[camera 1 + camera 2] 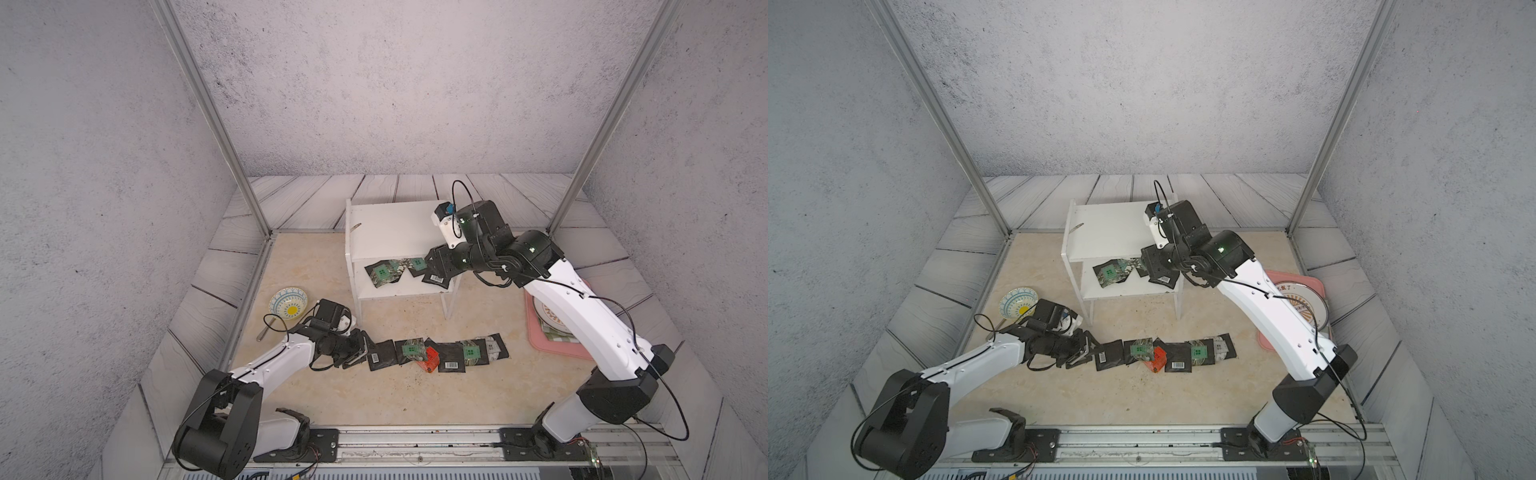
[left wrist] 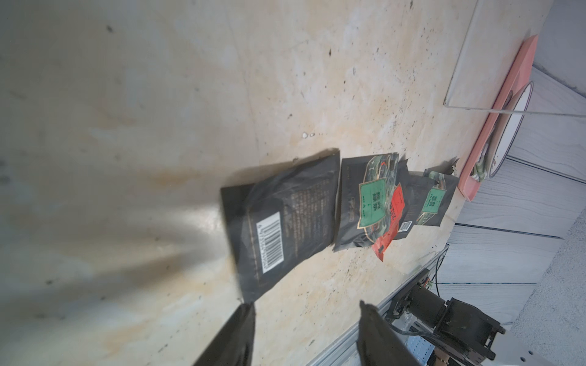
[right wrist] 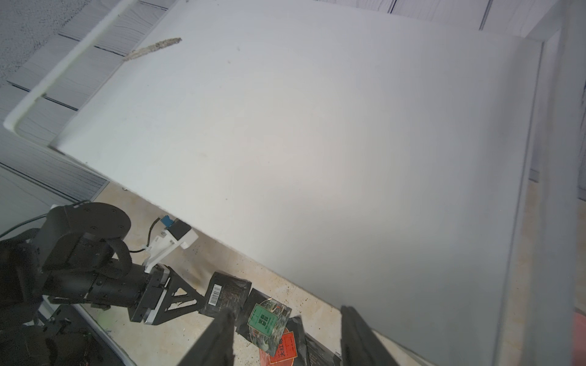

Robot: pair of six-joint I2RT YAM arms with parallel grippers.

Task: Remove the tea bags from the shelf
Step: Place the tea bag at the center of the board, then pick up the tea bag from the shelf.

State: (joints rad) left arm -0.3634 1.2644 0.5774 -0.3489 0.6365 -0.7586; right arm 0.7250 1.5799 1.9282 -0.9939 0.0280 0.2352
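Left wrist: left gripper (image 2: 306, 303) spread, flat crinkled black sachet (image 2: 282, 228) beyond (right gripper (image 3: 285, 310) spread too).

Robot lab test cell, alu frame posts (image 1: 212, 112), grey backdrop walls (image 1: 395, 83), 2 arms (image 1: 582, 316) on base rail (image 1: 415, 440)

White two-tier shelf (image 1: 390, 228) stands upright; lower board carries an overlapping cluster of black tea bags (image 1: 384, 272), green labels up, plus a barcode bag (image 1: 435, 278) at the right end. On the table (image 1: 332, 395) in front, more bags lie flat in a row (image 1: 470, 353), a red one (image 1: 430, 360) mid-row
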